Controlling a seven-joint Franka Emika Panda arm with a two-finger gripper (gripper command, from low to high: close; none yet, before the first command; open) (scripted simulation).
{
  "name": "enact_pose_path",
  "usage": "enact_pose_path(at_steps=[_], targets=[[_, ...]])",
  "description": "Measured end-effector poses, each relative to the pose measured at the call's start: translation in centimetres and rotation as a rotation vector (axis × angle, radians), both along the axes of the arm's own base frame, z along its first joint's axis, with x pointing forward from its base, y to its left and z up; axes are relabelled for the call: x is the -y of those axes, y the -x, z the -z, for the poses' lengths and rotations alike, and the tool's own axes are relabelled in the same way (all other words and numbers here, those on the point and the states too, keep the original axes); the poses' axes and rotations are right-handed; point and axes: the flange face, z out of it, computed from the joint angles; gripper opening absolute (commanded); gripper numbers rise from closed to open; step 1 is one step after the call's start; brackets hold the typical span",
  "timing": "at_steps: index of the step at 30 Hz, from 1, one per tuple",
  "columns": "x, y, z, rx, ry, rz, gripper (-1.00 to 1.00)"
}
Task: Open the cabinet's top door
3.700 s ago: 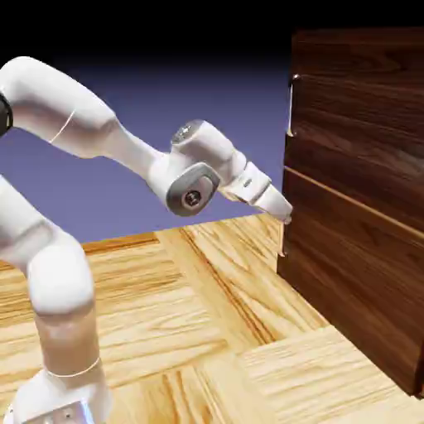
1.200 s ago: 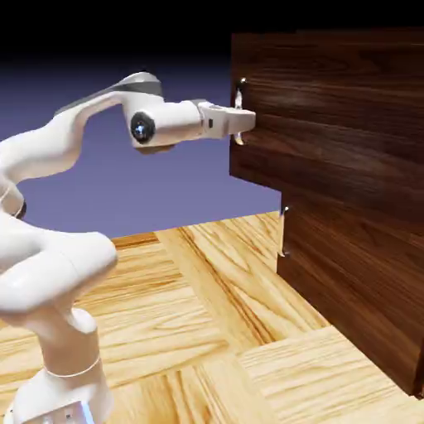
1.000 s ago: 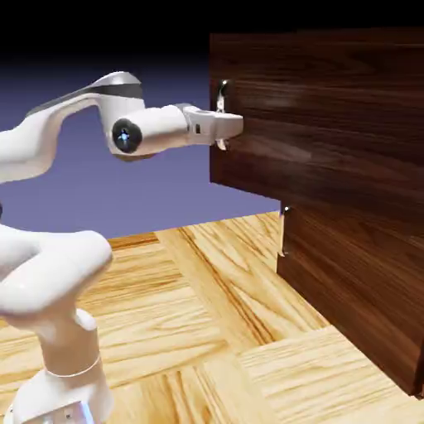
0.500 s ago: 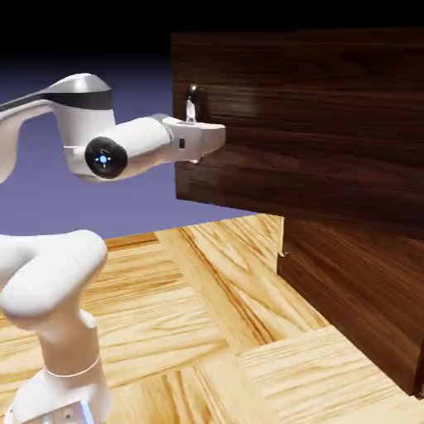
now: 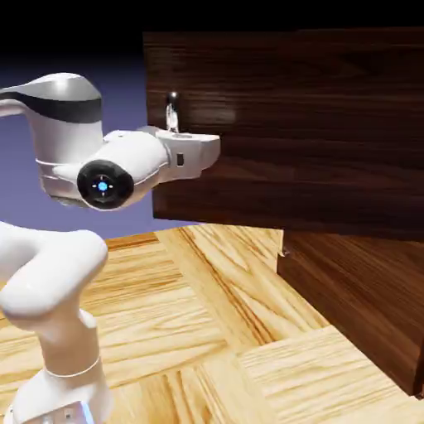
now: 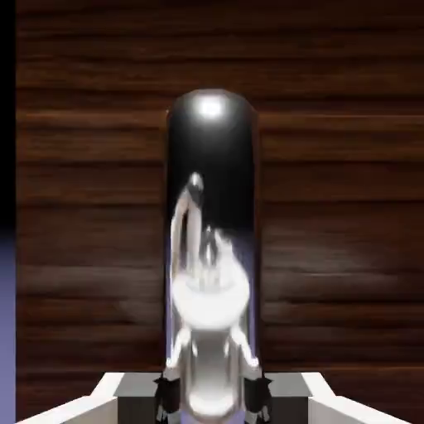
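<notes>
The upper door, a dark walnut-brown wood panel with horizontal grain [image 5: 306, 157], is seen swung out from the large dark-brown wooden cabinet [image 5: 356, 306], its free edge on the exterior view's left, above the pale parquet floor [image 5: 199, 348]. Its long side is laid level across the exterior view, and its grain is run the same way. The shiny silver bar handle [image 5: 172, 112] is set upright near that free edge, its long axis across the grain. The handle is gripped by the closed two-finger gripper [image 6: 212, 393] of the white robot arm [image 5: 124, 166]. In the hand view, the handle's rounded end is pointed toward the top, and one grey fingertip is shown on either side of the bar; in the exterior view, the fingertips are hidden. Only in the exterior view are the lower door [image 5: 348, 281] and the arm's links shown.
</notes>
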Motion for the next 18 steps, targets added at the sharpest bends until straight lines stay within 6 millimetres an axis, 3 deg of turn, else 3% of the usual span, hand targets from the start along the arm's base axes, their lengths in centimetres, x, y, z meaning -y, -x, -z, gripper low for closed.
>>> enact_pose_path(at_steps=[9,18], targets=[[9.7,2.0,0.0,0.000,0.000,-0.184,-1.00],[18.8,2.2,0.0,0.000,0.000,-0.356,-1.00]])
